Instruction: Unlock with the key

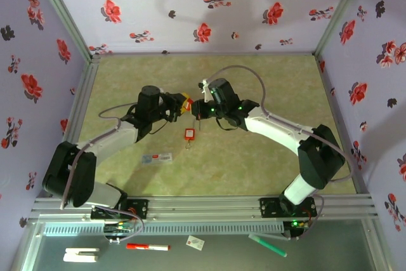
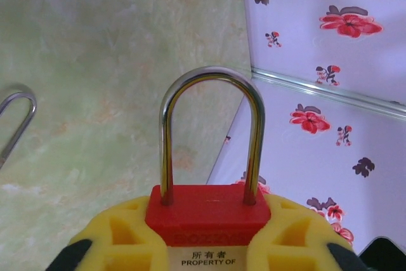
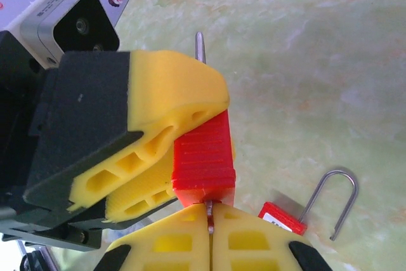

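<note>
A pale green marbled counter is boxed in by floral walls on its left, far and right sides. A metal rail runs along the near edge. From above, the two arms reach in from the near corners and meet near the middle. Bare counter lies open toward the far wall and toward both side edges. The left gripper and right gripper sit tip to tip.

The left wrist view shows the left gripper's yellow fingers pinching the red body of a padlock from both sides. Its steel loop has both legs seated in the body and points toward the seam where counter meets wall.

The right wrist view shows the opposite end of that padlock. There the right gripper's fingers are pressed together on the key, a thin sliver of dark metal meeting the padlock's end face. How deep it sits cannot be told.

A second padlock lies flat just on the near side of the grippers, apart from them. A small white card lies beside the left arm.
</note>
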You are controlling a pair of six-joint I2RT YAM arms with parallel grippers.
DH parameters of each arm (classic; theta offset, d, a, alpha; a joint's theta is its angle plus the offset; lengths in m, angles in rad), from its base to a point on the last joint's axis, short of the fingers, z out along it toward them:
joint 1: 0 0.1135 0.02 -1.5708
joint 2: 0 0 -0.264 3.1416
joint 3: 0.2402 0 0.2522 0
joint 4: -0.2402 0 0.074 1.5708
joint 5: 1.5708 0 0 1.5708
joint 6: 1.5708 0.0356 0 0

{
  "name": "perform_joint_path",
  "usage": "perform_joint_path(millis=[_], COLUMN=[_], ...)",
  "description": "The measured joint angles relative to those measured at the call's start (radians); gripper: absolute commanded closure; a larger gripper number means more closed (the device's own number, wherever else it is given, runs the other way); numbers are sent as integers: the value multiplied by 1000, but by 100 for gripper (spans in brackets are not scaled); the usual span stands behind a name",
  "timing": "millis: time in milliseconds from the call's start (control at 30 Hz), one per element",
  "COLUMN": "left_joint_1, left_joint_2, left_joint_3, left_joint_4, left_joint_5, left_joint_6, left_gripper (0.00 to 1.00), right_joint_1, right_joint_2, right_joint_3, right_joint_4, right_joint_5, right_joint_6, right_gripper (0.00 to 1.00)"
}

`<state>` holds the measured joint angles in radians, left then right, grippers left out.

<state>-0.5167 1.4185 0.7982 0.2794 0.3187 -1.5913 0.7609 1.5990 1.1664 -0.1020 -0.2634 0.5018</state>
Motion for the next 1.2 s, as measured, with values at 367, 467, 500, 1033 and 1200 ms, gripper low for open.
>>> perform_joint_path(millis=[367,467,500,1033,1200], left_joint_1=[0,0,0,0,0], left_joint_2=[1,1,1,3,-1], left_joint_3=[-37,-37,-37,-80,-117], left_joint_4=[51,57,59,118,202], left_joint_5=[0,0,0,-5,-23], left_joint_6=[-4,-4,-4,-4,2], left_gripper=[100,100,100,100,100], right_joint_1=[-43,-46,-47,-61,-88], right_joint_2=[3,3,3,3,6], right_joint_3=[0,-5,-9,-109,-167], right_joint_4=[29,31,34,178,319], right_joint_5=[-97,-106,-107,-164,-237], right_joint_6=[105,119,124,232,351], right_gripper=[67,72,74,100,100])
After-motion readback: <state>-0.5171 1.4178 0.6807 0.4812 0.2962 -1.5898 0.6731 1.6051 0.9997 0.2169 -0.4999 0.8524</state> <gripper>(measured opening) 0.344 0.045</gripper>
